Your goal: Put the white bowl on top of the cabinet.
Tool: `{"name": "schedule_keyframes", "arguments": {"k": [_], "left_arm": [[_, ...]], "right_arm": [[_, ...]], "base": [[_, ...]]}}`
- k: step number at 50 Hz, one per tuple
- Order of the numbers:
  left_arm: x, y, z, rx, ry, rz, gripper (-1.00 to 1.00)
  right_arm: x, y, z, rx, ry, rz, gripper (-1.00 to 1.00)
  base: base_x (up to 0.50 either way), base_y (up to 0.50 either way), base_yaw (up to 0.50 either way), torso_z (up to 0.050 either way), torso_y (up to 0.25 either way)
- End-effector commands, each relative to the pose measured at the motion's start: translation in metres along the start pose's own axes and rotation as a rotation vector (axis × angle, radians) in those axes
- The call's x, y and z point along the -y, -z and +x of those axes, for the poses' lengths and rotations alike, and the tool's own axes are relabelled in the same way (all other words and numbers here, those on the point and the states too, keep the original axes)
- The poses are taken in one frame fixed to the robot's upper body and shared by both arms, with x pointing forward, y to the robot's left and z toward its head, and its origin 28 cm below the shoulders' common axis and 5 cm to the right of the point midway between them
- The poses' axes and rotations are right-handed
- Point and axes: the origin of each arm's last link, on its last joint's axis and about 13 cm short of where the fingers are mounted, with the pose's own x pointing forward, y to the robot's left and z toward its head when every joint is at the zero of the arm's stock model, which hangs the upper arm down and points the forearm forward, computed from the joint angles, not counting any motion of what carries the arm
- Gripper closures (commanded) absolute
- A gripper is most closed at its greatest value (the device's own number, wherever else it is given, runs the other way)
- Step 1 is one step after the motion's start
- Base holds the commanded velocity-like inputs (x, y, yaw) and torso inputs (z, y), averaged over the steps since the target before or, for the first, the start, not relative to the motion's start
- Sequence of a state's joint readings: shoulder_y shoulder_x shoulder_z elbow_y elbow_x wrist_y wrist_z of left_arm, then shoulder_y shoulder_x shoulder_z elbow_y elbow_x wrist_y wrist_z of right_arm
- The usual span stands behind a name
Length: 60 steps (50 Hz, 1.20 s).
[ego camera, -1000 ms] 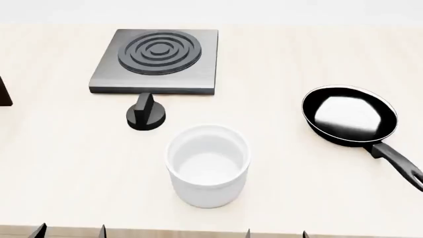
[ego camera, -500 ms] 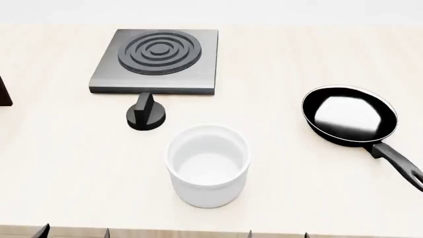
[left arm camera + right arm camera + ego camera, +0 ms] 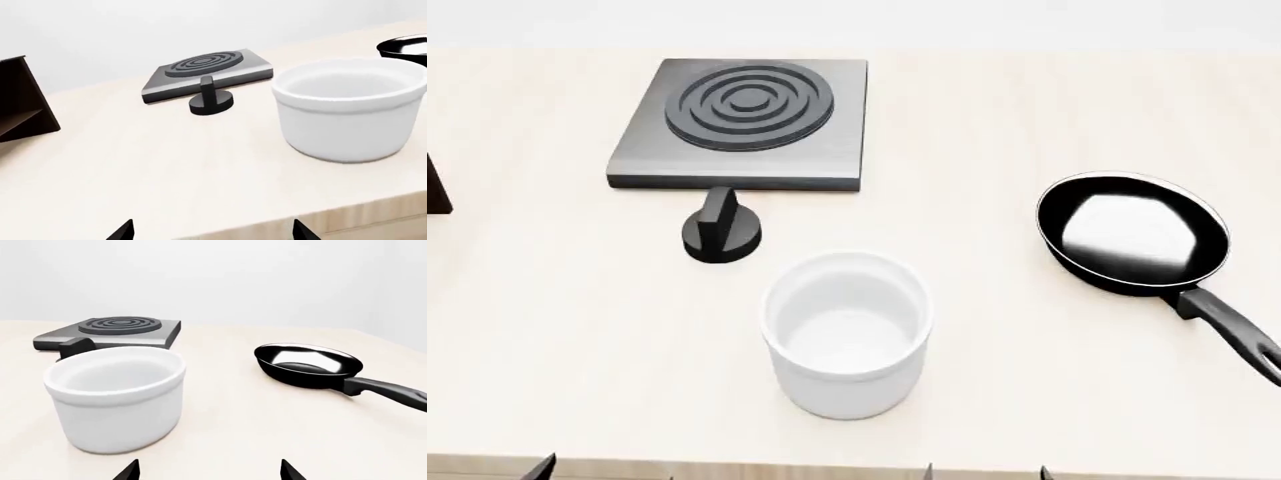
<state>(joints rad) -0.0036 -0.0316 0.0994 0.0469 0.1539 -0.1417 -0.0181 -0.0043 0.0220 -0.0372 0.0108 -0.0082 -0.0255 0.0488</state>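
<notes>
The white bowl stands upright and empty on the pale table, near its front edge. Only a dark corner of the cabinet shows at the head view's far left; the left wrist view shows more of the cabinet. My left gripper is open over the table's front edge, with the bowl well off to one side. My right gripper is open too, short of the bowl and touching nothing. In the head view both grippers show only as black fingertips at the bottom edge.
A grey stove plate with rings lies at the back, with a black knob just in front of it. A black frying pan sits at the right, its handle pointing toward the front right. The table's front edge is close to both grippers.
In the head view the left gripper's fingertips have slid a little to the right along the bottom edge. The bowl and the right gripper have not moved.
</notes>
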Motion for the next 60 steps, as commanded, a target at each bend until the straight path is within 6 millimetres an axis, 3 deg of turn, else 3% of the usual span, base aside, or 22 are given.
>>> {"name": "schedule_keyframes", "arguments": {"k": [1, 25, 31, 38, 45, 60], "left_arm": [[-0.001, 0.0, 0.001, 0.006, -0.017, -0.018, -1.0], [-0.003, -0.003, 0.0, -0.003, -0.047, -0.002, -1.0], [-0.014, -0.013, -0.01, 0.026, -0.102, -0.017, -1.0], [-0.026, -0.029, -0.022, 0.08, -0.232, -0.025, -1.0], [-0.045, -0.041, -0.043, 0.124, -0.424, -0.069, -1.0], [-0.077, -0.037, -0.083, 0.068, -0.841, -0.176, -1.0]], "right_arm": [[0.0, 0.0, 0.0, -0.004, -0.001, 0.009, -1.0], [0.002, -0.003, -0.001, -0.017, 0.008, 0.047, -1.0], [0.006, -0.022, -0.004, 0.013, 0.02, 0.053, -1.0], [0.007, -0.042, -0.008, 0.066, 0.015, 0.058, -1.0], [0.007, -0.046, -0.009, 0.081, 0.013, 0.061, -1.0], [0.006, -0.065, -0.014, 0.155, 0.015, 0.089, -1.0]], "base": [[0.0, 0.0, 0.0, 0.0, 0.0], [0.0, 0.0, 0.0, 0.0, 0.0], [0.0, 0.0, 0.0, 0.0, 0.0], [0.0, 0.0, 0.0, 0.0, 0.0], [0.0, 0.0, 0.0, 0.0, 0.0], [0.0, 0.0, 0.0, 0.0, 0.0]]}}
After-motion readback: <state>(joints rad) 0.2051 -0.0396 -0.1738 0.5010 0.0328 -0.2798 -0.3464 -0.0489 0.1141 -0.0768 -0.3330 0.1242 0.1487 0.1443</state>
